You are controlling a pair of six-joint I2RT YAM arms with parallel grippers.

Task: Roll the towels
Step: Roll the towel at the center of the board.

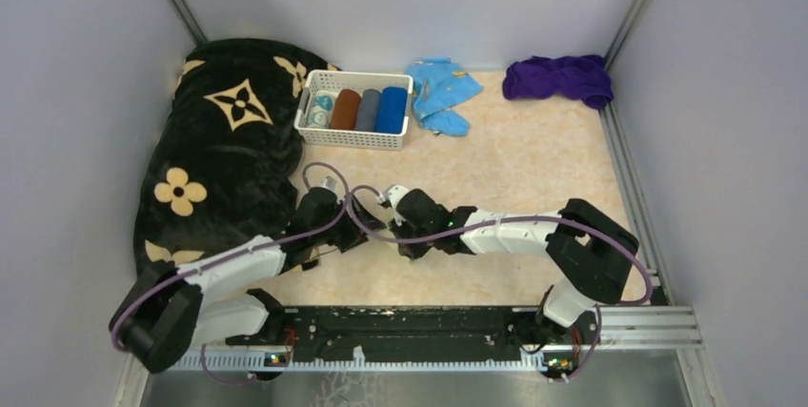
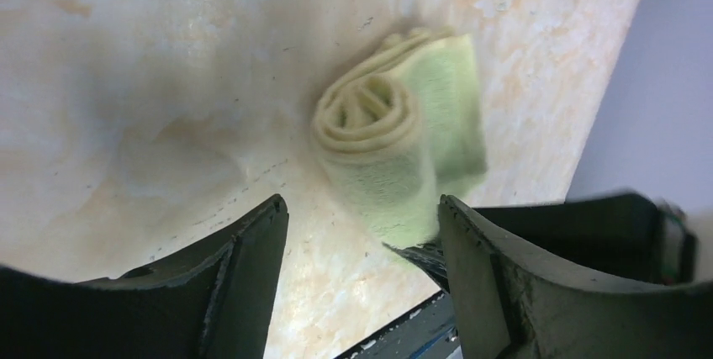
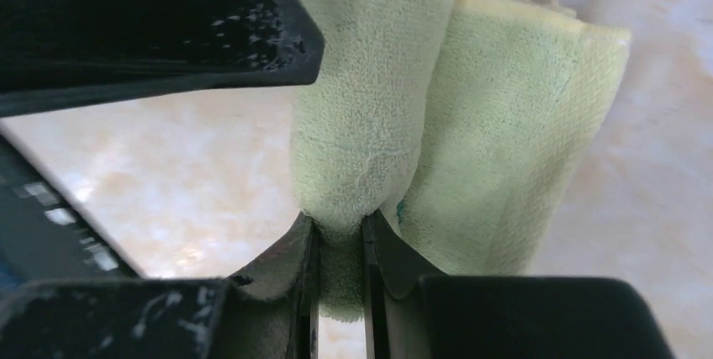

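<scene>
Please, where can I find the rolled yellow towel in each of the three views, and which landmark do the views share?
Left wrist: yellow towel at centre, spiral end facing the camera, just beyond the open left gripper.
Right wrist: centre to upper right, with a fold pinched in the right gripper.
Top external: barely visible; the two grippers meeting mid-table cover most of it.
Shared landmark: the beige table.

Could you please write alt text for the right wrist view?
The right gripper pinches a fold of a yellow towel, its jaws nearly closed on the cloth. The rest of the towel lies in thick folds on the beige table beyond.
</scene>
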